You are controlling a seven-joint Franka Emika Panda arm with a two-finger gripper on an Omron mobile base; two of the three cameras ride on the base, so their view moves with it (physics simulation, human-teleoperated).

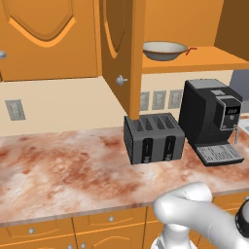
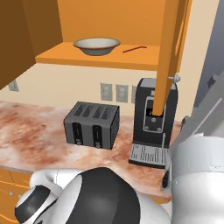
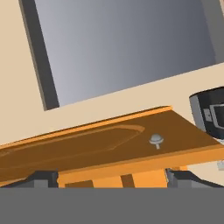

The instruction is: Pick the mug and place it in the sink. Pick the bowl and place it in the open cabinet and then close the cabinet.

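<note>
The bowl (image 1: 164, 50) (image 2: 96, 45) rests on the shelf inside the open cabinet, tan rim up, above the counter. The cabinet door (image 1: 121, 53) (image 2: 173, 48) stands swung out with its silver knob (image 1: 121, 80) facing left. In the hand view the right-hand door (image 3: 109, 146) lies tilted across the frame with its knob (image 3: 156, 140) just beyond my gripper (image 3: 112, 179). The gripper is open, its two dark fingertips (image 3: 41, 178) far apart, with nothing between them. The mug and the sink are out of view.
A black four-slot toaster (image 1: 153, 138) (image 2: 92, 124) and a black coffee machine (image 1: 211, 121) (image 2: 151, 127) stand on the marbled counter (image 1: 63, 170) under the shelf. A thin red stick (image 1: 190, 49) (image 2: 133, 49) lies beside the bowl. A closed cabinet door (image 1: 44, 34) is at the left.
</note>
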